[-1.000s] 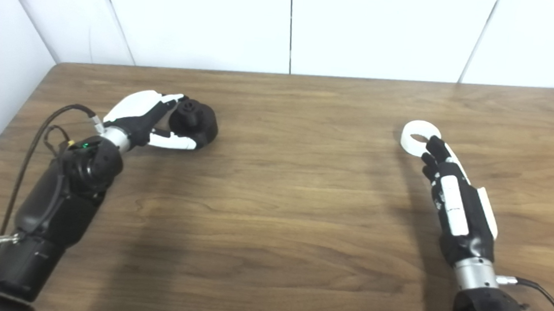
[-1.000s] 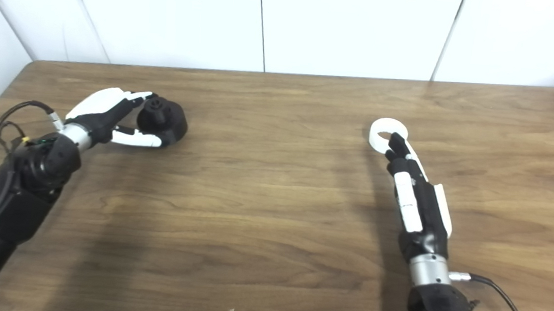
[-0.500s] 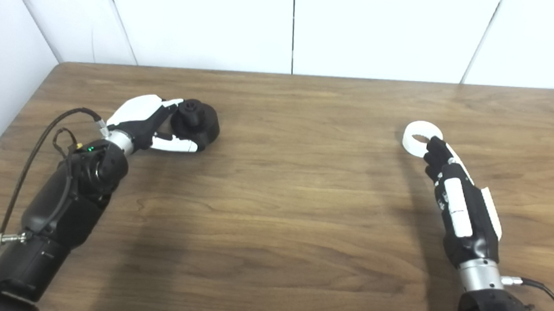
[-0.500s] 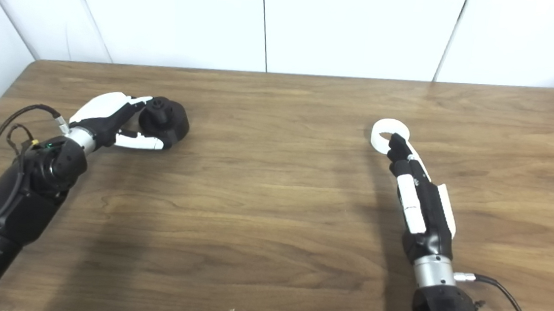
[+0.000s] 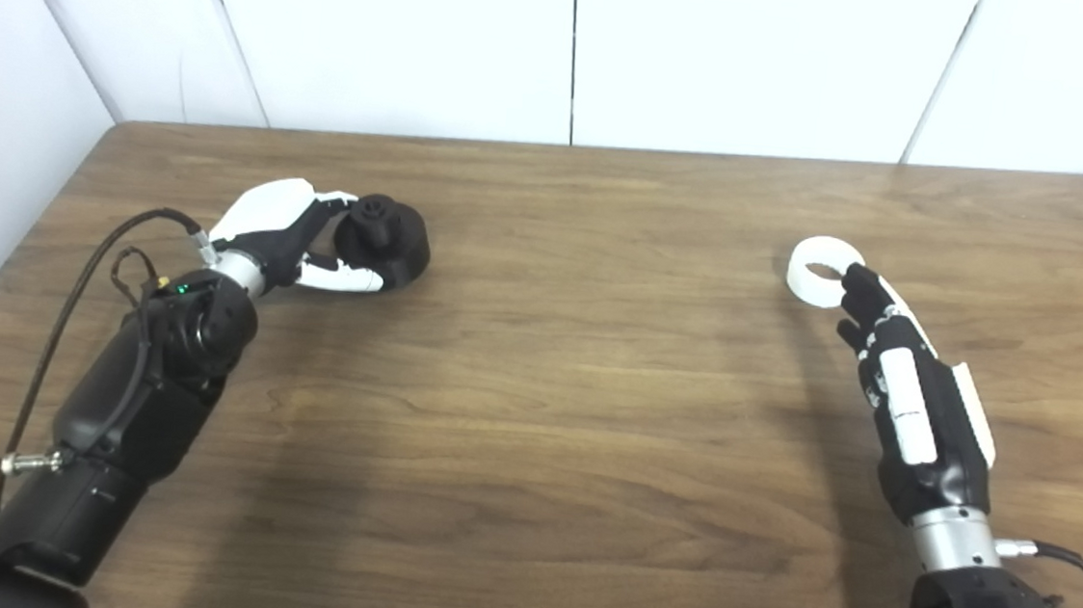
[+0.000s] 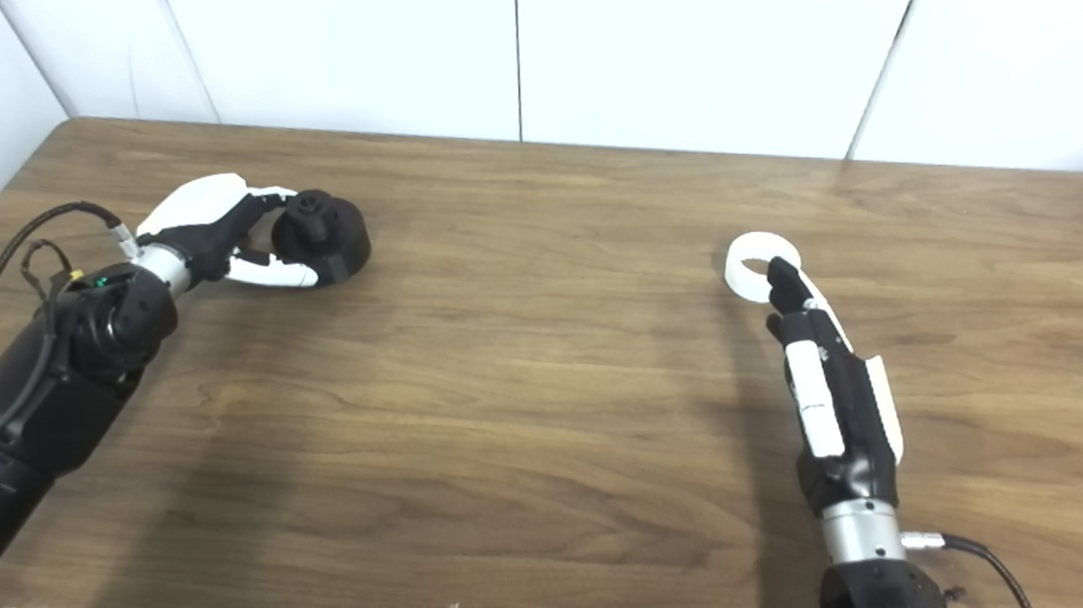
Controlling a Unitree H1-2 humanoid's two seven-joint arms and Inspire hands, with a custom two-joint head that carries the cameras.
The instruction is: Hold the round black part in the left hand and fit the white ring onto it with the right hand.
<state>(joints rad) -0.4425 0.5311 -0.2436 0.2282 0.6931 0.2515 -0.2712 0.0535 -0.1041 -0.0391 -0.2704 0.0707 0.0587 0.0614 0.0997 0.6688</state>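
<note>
The left hand (image 5: 281, 230) curls its fingers around the round black plastic part with a knob on top (image 5: 382, 238), which sits on the brown wooden table (image 5: 544, 391). It seems to have a grip, but the part is not lifted yet. Far to the right of the black part, the right hand (image 5: 902, 390) is at the near edge of the flat white plastic ring (image 5: 820, 271) with its fingertips. I cannot tell if it holds it. Lifting both and fitting them together is left to do.
</note>
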